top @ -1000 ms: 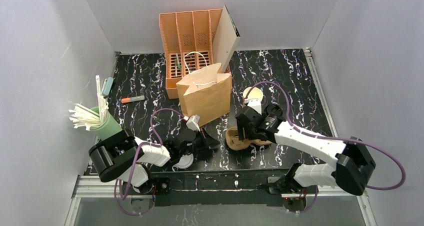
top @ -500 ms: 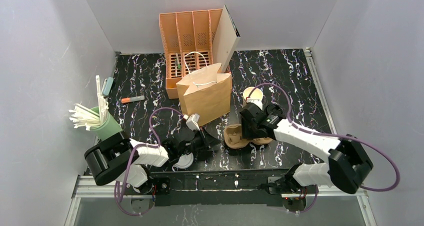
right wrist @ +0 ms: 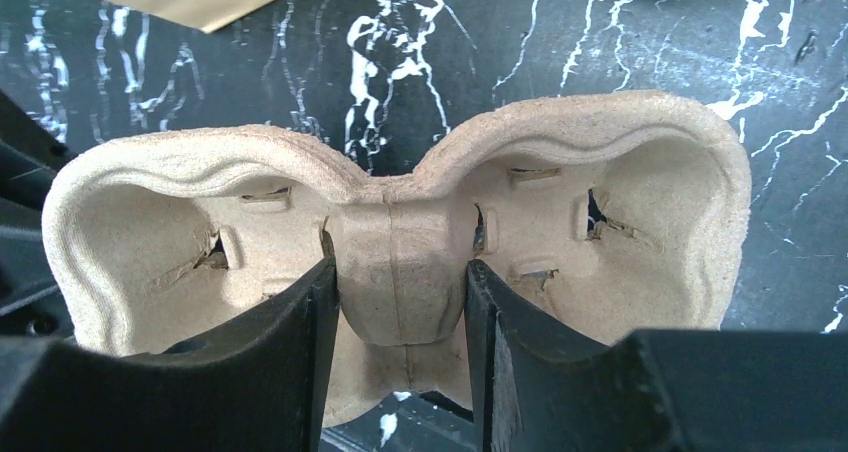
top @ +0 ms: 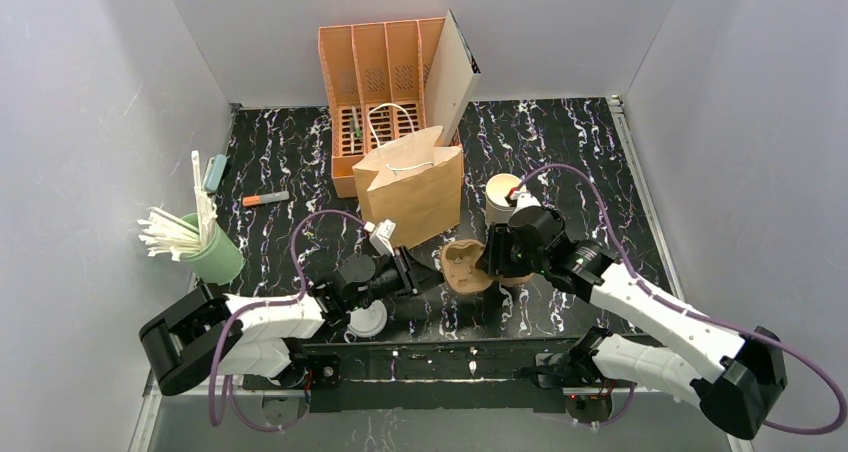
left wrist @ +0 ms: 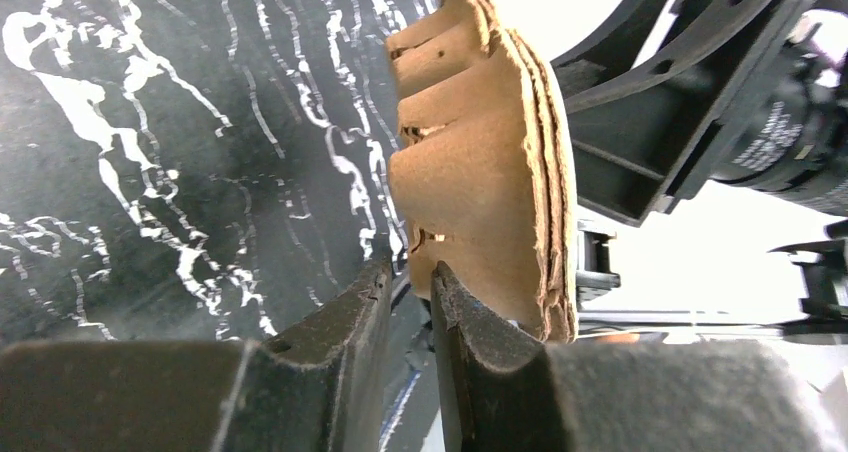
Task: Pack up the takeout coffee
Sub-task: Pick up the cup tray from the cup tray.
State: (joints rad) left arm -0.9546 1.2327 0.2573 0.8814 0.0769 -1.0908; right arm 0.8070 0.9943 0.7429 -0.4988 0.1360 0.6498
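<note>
- Cup tray (right wrist: 610,222): right jaws clamped on its centre ridge, its long axis crosswise to them.
- Left jaws: slightly apart at the tray's left end; contact unclear.
- Paper cup (top: 500,197): upright on the bench (top: 590,162), just beyond the tray; right arm nearer.

The paper bag (top: 410,187) stands in the middle of the table (top: 590,152). Right behind the bag is the rack (top: 372,67). Just to the right of the bag stands the coffee cup (top: 500,198). In front of the bag, a bit to the right, is the cup tray (top: 464,268). In front of the bag, to the left, lies a flat lid (top: 367,321). Left of the bag lies a pen (top: 265,199). Further left, by the wall, is the cup of straws (top: 208,252).
</note>
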